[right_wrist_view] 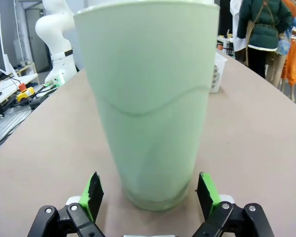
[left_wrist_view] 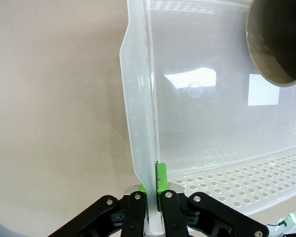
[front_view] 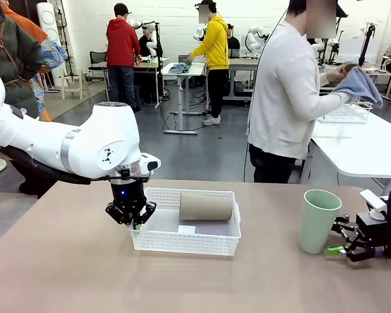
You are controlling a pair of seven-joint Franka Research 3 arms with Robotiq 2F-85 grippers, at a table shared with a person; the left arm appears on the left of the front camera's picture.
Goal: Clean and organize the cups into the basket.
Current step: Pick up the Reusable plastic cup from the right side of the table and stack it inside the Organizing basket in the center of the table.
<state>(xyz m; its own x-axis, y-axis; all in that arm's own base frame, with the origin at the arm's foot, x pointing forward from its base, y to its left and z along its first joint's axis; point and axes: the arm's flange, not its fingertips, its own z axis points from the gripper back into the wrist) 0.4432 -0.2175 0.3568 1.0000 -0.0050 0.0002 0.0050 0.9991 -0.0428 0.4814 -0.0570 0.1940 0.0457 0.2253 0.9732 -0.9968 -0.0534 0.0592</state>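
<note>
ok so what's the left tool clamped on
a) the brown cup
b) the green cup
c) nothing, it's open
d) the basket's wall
d: the left tool is shut on the basket at its end wall, while the brown cup lies inside untouched and the green cup stands well away from it.

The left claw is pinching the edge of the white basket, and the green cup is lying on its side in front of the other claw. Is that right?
Not quite: the green cup stands upright on the table in front of the right gripper, as the front view shows. The left gripper does pinch the basket by its edge.
</note>
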